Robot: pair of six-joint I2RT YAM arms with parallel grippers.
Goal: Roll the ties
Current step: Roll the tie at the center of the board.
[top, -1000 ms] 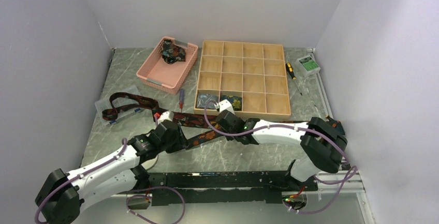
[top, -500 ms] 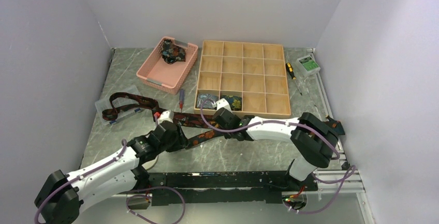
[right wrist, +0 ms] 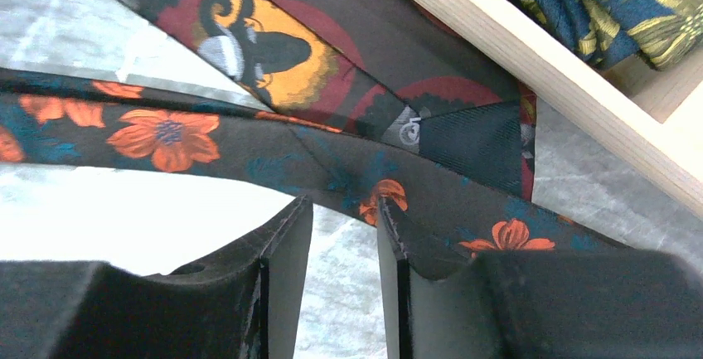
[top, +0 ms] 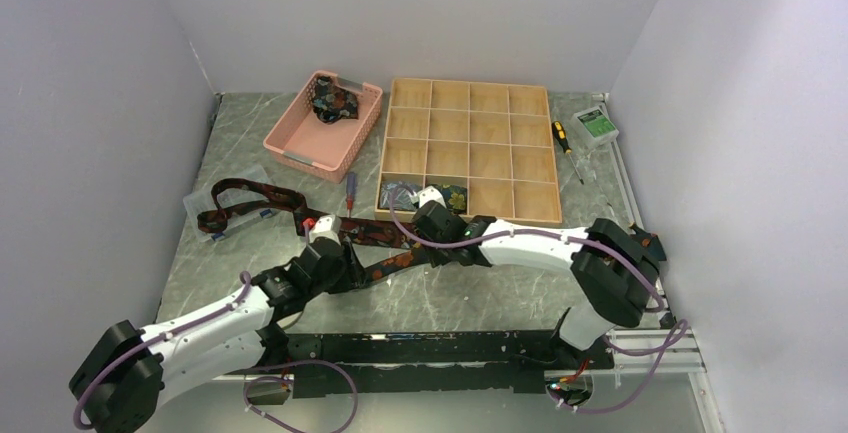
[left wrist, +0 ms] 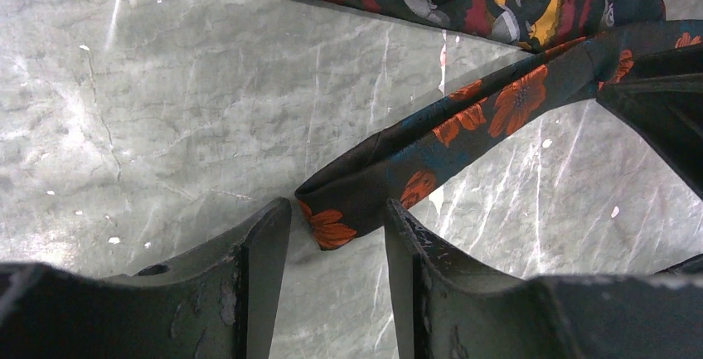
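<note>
Nearest, the left hand [left wrist: 336, 228] stands half open. Its fingers straddle the folded end of the dark orange-flowered tie [left wrist: 497, 110], which lies flat on the table [left wrist: 166, 110], and no squeeze shows. Just beyond, the right hand [right wrist: 344, 218], pinched shut a moment ago, has parted its fingers and holds nothing, the tie running past their tips. Likely it is regripping before the roll begins. The maroon tie [right wrist: 249, 44] lies behind, touching the wooden tray [top: 520, 217], where two rolled ties [top: 452, 196] already sit.
</note>
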